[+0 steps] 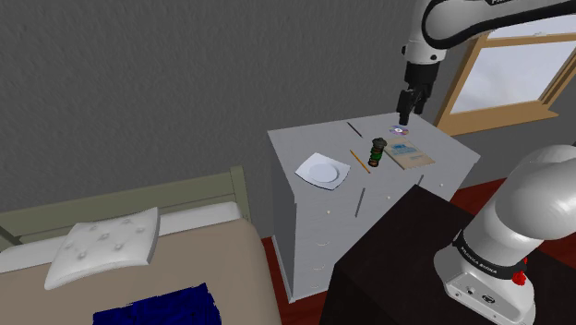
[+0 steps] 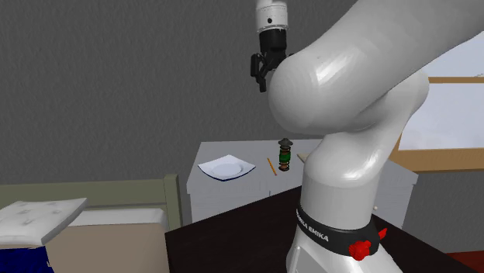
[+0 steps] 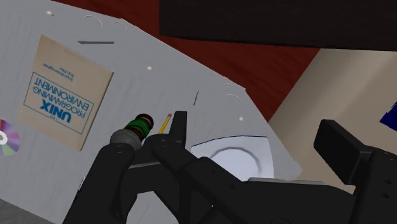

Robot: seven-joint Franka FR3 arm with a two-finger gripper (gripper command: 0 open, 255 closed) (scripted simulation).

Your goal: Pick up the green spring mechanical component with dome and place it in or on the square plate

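One end effector (image 1: 406, 107) spread wide, empty, partly hiding spring component (image 3: 137, 125), square plate (image 3: 238, 156)

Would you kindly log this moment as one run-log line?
pincer: open, high above dresser | green spring part: upright on dresser, ungrasped | plate: flat on dresser, part not yet placed

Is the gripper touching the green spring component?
Apart. The second exterior view shows the gripper high above the spring component, bare wall between them.
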